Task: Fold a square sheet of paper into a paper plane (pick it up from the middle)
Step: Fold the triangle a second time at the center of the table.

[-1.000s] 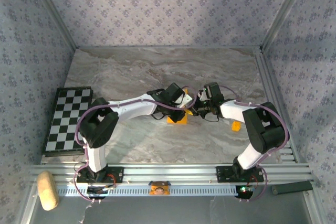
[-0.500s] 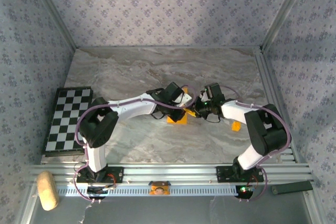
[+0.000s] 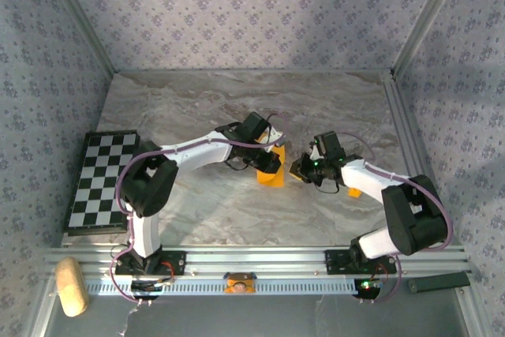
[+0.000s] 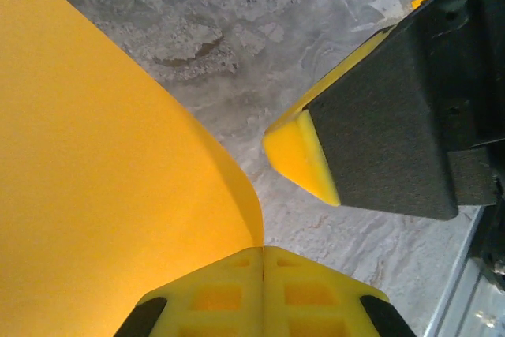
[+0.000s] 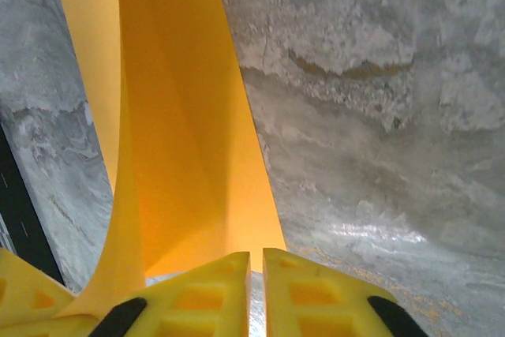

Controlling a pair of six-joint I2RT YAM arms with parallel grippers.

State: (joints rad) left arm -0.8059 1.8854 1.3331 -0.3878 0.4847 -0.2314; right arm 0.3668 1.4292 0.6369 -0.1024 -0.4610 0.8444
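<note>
Within the last second the right gripper (image 3: 297, 170) has drawn back toward its own side and now sits just beside the partly folded sheet of paper (image 3: 271, 174), jaws nearly together with nothing seen between them. The left gripper (image 4: 263, 262) is clamped on the sheet's edge, near the middle of the marble table (image 3: 197, 108). So 1 arm alone holds the fold, probably between creases. No brand or writing is readable

The marbled table (image 3: 197, 211) bears a chequered board (image 3: 102, 181) and a tiny orange bit (image 3: 355, 192).

Folded paper (image 3: 269, 174) blocks centre; far tabletop (image 3: 237, 100) free.
</note>
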